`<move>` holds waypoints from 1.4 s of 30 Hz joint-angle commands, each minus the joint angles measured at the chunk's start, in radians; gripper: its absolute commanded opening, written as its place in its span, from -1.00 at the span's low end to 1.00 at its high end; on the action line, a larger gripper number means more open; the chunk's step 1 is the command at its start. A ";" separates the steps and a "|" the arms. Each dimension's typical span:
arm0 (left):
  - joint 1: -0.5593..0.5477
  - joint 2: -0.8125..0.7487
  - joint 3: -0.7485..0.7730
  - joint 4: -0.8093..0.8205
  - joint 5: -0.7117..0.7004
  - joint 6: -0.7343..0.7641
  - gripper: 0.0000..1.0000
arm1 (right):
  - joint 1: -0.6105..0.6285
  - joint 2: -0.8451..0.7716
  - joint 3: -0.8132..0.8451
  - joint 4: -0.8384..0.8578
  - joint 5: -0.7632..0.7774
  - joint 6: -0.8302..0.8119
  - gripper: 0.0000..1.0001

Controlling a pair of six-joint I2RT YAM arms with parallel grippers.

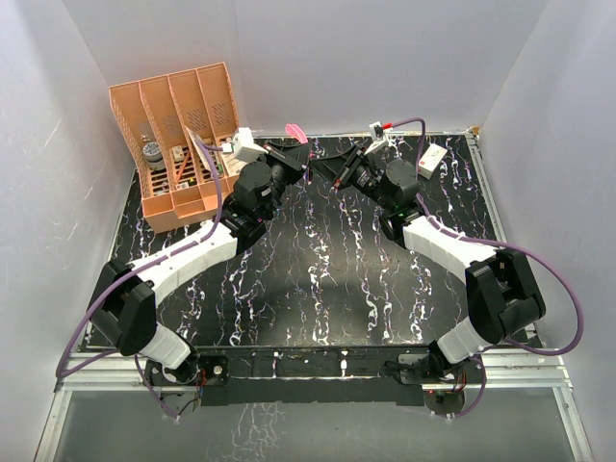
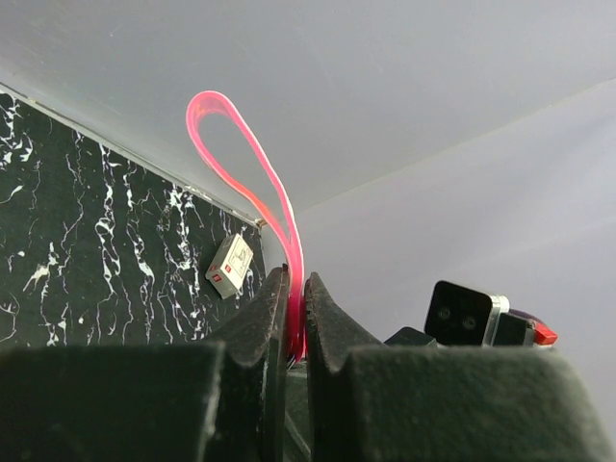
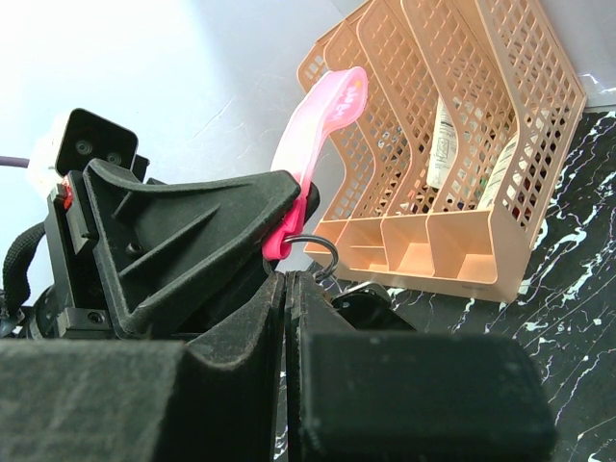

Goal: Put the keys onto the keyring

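Note:
The keyring is a pink strap (image 2: 252, 154) that loops up from between my left gripper's (image 2: 295, 279) fingertips, which are shut on it. From above, the strap (image 1: 296, 132) stands over the back middle of the table, with the left gripper (image 1: 296, 162) under it. The strap's lower end (image 3: 322, 115) carries a thin metal ring (image 3: 327, 252). My right gripper (image 3: 286, 274) is shut, its tips right at the ring; whether they pinch it is hidden. A dark key (image 3: 371, 306) sits just behind the right finger, below the ring. The right gripper (image 1: 332, 178) faces the left one, nearly touching.
A peach mesh file organizer (image 1: 178, 144) holding small items stands at the back left, close beside the left gripper. A small white box (image 1: 432, 157) lies at the back right. White walls close in the black marbled table (image 1: 318, 279).

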 commanded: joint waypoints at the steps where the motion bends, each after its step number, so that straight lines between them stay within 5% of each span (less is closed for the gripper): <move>1: -0.006 -0.039 0.053 0.024 -0.012 0.001 -1.00 | -0.005 -0.027 0.003 0.032 0.014 0.006 -1.00; 42: -0.005 0.002 0.060 0.017 -0.004 0.005 -1.00 | -0.006 -0.058 0.015 0.023 0.008 0.010 -1.00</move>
